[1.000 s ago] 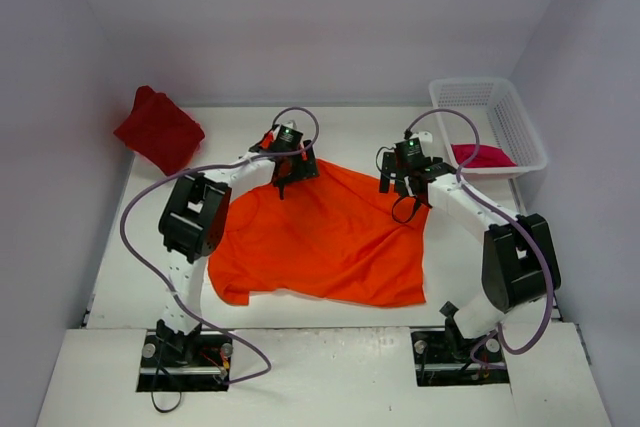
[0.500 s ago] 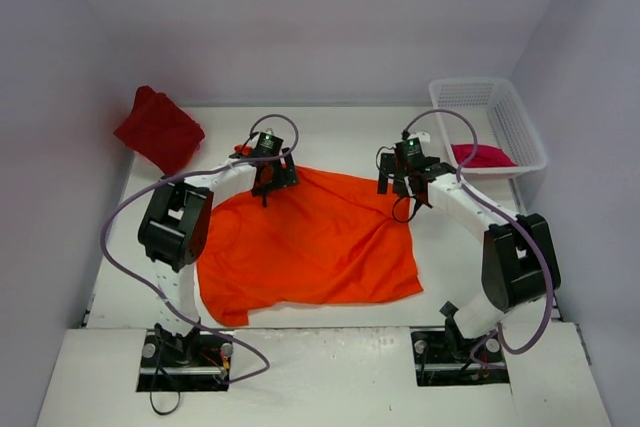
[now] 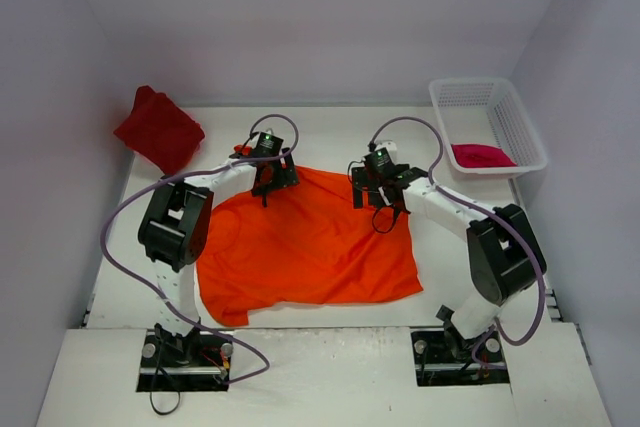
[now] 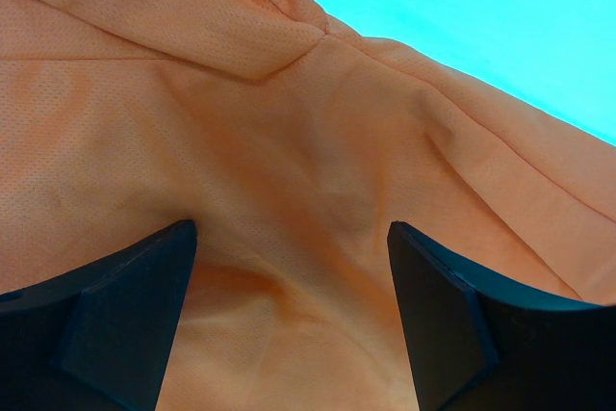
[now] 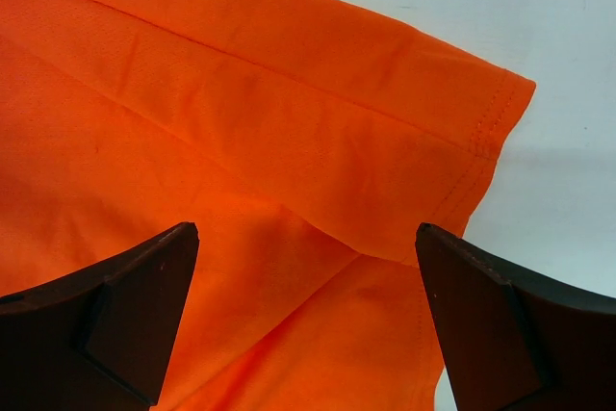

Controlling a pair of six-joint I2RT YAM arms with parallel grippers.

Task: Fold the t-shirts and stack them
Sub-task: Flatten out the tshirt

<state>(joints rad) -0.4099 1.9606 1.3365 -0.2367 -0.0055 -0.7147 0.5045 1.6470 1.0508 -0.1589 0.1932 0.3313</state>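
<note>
The orange t-shirt (image 3: 310, 242) lies spread on the white table, rumpled at its near left corner. My left gripper (image 3: 268, 179) hovers open over the shirt's far left edge; in the left wrist view its jaws (image 4: 292, 228) stand wide over creased orange cloth (image 4: 289, 122) and hold nothing. My right gripper (image 3: 378, 195) is open over the far edge, right of centre. The right wrist view shows its jaws (image 5: 306, 230) spread above a folded-over hem (image 5: 241, 122). A dark red t-shirt (image 3: 158, 129) sits bunched at the far left. A crimson-pink t-shirt (image 3: 482, 155) lies in the basket.
The white mesh basket (image 3: 524, 137) stands at the far right corner against the wall. White walls close in the table on three sides. Bare table (image 3: 330, 132) shows beyond the orange shirt's far edge.
The left gripper moved left and the orange shirt shifted left and lies flatter. The right gripper then moved left along the shirt's far edge. Both stayed open.
</note>
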